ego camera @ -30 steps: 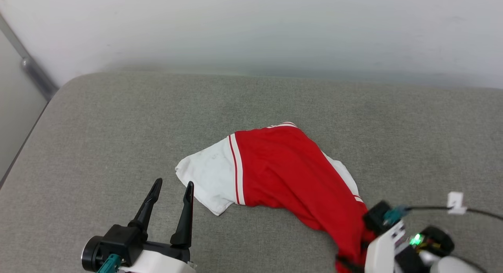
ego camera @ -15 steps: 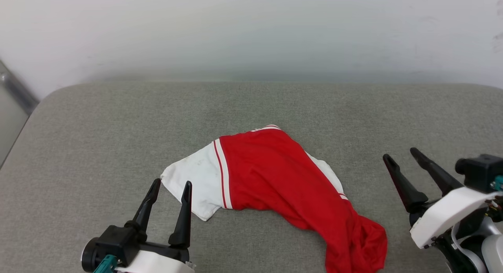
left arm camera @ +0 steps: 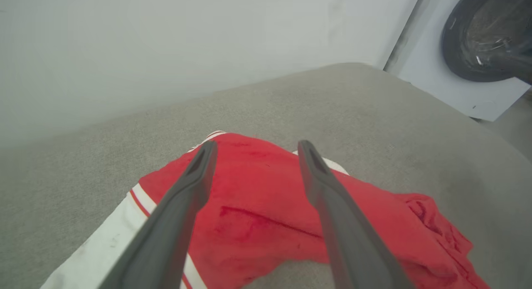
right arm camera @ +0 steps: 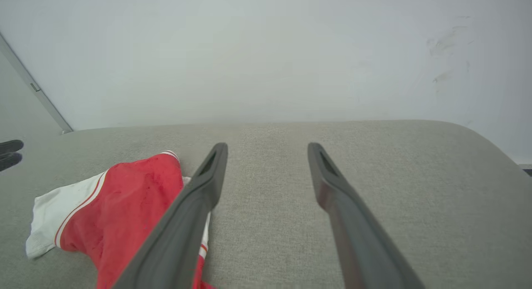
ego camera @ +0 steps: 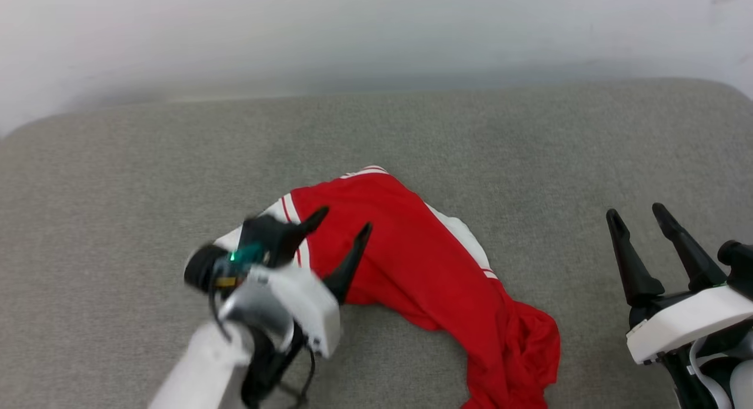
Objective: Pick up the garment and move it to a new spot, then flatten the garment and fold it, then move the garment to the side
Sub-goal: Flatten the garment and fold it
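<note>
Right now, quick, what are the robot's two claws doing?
Left gripper: open, over the garment, holding nothing.
Right gripper: open, off to the garment's side, holding nothing.

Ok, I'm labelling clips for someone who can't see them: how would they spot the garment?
Start at the wide grey cushion below the pale wall. Near its middle lies a crumpled shirt. It alone is bright red, with white sleeves and striped seams.

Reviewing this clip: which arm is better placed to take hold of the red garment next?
Probably left. The left pincer hangs open directly over the garment, its fingers framing the red cloth. The right pincer, also open, stands apart over bare grey cushion.
</note>
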Robot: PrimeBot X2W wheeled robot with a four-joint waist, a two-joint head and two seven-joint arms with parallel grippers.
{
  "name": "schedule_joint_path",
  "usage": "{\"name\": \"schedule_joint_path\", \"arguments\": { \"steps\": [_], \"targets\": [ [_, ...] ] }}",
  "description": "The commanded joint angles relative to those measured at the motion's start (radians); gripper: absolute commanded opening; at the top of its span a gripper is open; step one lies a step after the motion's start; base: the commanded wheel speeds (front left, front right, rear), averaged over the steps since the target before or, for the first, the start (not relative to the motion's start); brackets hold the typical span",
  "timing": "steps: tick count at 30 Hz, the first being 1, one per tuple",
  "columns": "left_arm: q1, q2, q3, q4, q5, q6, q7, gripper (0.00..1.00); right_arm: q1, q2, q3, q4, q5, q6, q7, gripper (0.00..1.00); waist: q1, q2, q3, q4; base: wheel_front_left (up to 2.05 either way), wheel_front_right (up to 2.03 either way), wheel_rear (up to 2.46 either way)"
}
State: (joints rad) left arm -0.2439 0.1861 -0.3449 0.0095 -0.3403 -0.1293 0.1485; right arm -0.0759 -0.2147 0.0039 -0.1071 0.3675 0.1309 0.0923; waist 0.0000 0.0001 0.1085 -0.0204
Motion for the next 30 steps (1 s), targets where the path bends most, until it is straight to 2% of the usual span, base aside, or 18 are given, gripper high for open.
{"name": "schedule_joint_path", "arguments": {
  "steps": [1,6,9,14,18,25,26,27,30],
  "targets": [
    [-0.048,0.019,-0.018,0.008,-0.016,0.000,0.036,1.00,-0.002,0.007,-0.002,-0.007,-0.009,0.000,0.003,1.00,0.0000,-0.0001,0.030,-0.024,0.00,0.00,0.00],
    [-0.312,0.091,-0.140,0.091,-0.149,-0.001,0.323,1.00,-0.031,0.014,-0.003,-0.021,-0.020,0.000,0.008,1.00,0.0000,-0.0001,0.089,-0.067,0.00,0.00,0.00],
    [-0.427,0.111,-0.193,0.160,-0.243,-0.001,0.481,1.00,-0.043,0.023,0.001,-0.013,-0.021,0.000,0.002,1.00,0.0000,-0.0001,0.115,-0.099,0.00,0.00,0.00],
    [-0.548,0.146,-0.244,0.270,-0.349,-0.001,0.676,1.00,-0.052,0.036,0.006,-0.001,-0.020,0.000,-0.012,1.00,0.0000,-0.0001,0.164,-0.142,0.00,0.00,0.00],
    [-0.596,0.173,-0.300,0.334,-0.367,-0.001,0.741,1.00,-0.059,0.044,0.014,0.013,-0.018,0.000,-0.026,1.00,0.0000,-0.0001,0.195,-0.162,0.00,0.00,0.00],
    [-0.590,0.207,-0.418,0.439,-0.390,-0.001,0.740,1.00,-0.075,0.051,0.040,0.045,-0.022,0.000,-0.043,1.00,0.0000,-0.0001,0.220,-0.171,0.00,0.00,0.00],
    [-0.578,0.211,-0.430,0.449,-0.403,-0.001,0.751,0.44,-0.076,0.051,0.038,0.048,-0.022,0.000,-0.044,1.00,0.0000,-0.0001,0.219,-0.168,0.00,0.00,0.00],
    [-0.567,0.212,-0.443,0.452,-0.418,-0.001,0.756,0.00,-0.074,0.050,0.035,0.051,-0.024,0.000,-0.045,1.00,0.0000,-0.0001,0.216,-0.164,0.00,0.00,0.00],
    [-0.543,0.219,-0.467,0.453,-0.457,-0.001,0.743,0.00,-0.069,0.046,0.032,0.056,-0.027,0.000,-0.041,1.00,0.0000,-0.0001,0.202,-0.146,0.00,0.00,0.00]
  ]
}}
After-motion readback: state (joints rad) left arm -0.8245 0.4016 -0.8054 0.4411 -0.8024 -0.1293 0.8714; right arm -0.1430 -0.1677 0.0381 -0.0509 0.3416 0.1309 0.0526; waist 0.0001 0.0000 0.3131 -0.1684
